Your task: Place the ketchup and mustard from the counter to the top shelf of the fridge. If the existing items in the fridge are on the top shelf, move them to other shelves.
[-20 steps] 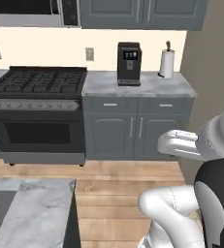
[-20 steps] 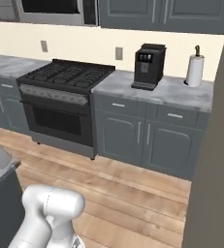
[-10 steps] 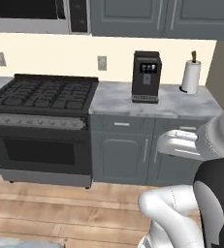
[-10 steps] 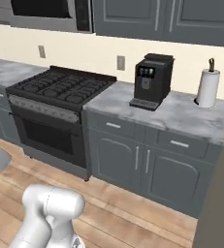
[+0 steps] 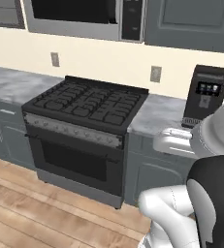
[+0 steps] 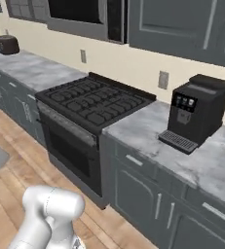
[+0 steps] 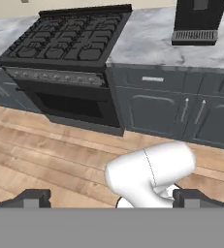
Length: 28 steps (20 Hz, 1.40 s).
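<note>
My gripper [image 7: 112, 198] is open wide, its two dark fingertips [image 7: 33, 197] far apart with nothing between them. It hangs over the wooden floor [image 7: 45, 140] and looks toward the grey-white marbled counter [image 7: 147, 41]. That counter [image 5: 154, 114] runs on both sides of a black gas stove [image 5: 89, 104] over dark grey cabinet doors [image 6: 133, 189]. The ketchup, the mustard, the fridge with its top shelf and the existing items are out of view.
A black coffee machine [image 6: 194, 112] stands on the counter to the right of the stove [image 6: 94, 99]. A microwave [image 5: 84, 14] hangs above the stove. A dark toaster [image 6: 7, 44] sits far left on the counter. Wooden floor [image 5: 31, 208] lies in front of the cabinets.
The whole picture has shifted: the base has driven closer and turned left, so the stove now sits mid-frame and the coffee machine at the right. The gripper stays open.
</note>
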Tool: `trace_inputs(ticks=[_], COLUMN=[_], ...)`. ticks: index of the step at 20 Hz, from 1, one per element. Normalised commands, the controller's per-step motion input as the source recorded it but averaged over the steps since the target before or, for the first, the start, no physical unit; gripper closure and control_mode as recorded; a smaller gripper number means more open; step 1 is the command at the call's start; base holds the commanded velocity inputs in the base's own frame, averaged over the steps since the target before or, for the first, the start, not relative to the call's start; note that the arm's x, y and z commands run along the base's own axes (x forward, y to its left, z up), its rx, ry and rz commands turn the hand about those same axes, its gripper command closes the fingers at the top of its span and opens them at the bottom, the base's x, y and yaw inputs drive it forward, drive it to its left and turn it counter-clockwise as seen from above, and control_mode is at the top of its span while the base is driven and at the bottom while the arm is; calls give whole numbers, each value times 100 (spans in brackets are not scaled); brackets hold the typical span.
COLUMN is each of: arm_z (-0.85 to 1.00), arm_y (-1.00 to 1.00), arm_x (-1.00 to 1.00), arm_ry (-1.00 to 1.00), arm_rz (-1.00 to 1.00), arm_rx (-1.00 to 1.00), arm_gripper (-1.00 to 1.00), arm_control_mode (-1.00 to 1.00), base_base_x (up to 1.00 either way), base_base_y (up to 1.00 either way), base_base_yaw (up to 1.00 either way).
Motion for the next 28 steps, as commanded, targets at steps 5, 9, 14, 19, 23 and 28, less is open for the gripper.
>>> trace_inputs(ticks=[5,9,14,19,23,28], arm_z=[0,0,0,0,0,0], arm_y=[0,0,0,0,0,0], arm_x=[0,0,0,0,0,0], arm_ry=[0,0,0,0,0,0], arm_rz=[0,0,0,0,0,0], arm_rx=[0,0,0,0,0,0], arm_gripper=[-100,-100,-100,-100,-100,-100], arm_control_mode=[100,100,100,100,100,100], base_base_x=[100,100,100,100,100,100], base_base_y=[-2,-1,0,0,0,-21], base_base_yaw=[63,71,74,70,64,40])
